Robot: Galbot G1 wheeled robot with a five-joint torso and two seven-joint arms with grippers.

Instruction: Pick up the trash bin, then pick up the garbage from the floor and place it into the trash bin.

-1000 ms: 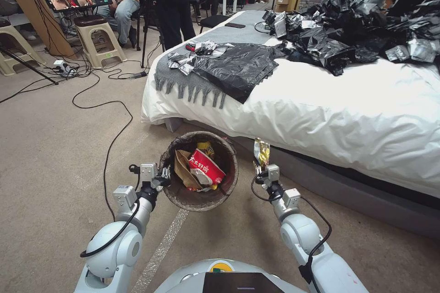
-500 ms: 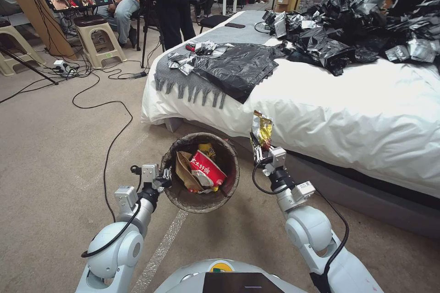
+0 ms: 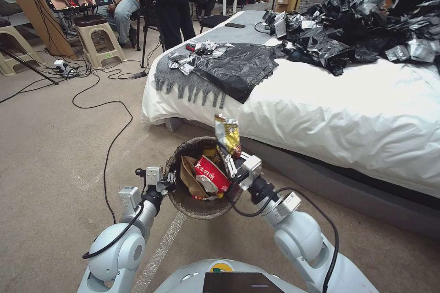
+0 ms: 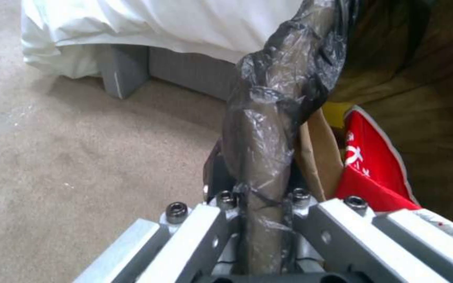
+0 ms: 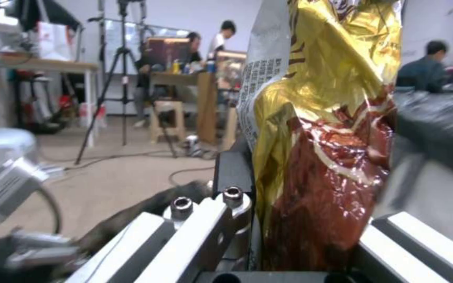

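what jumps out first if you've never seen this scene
The right gripper holds a gold-and-red snack wrapper upright over the trash bin, which the left gripper grips by its bagged rim. Behind them, crumpled black bags lie heaped on the white bed.

The wrapper [image 3: 228,133] was gold and dark red. The carton [image 3: 211,175] was red with white characters. The bin's [image 3: 185,201] liner was brown-black; the carpet [image 3: 50,146] beige.
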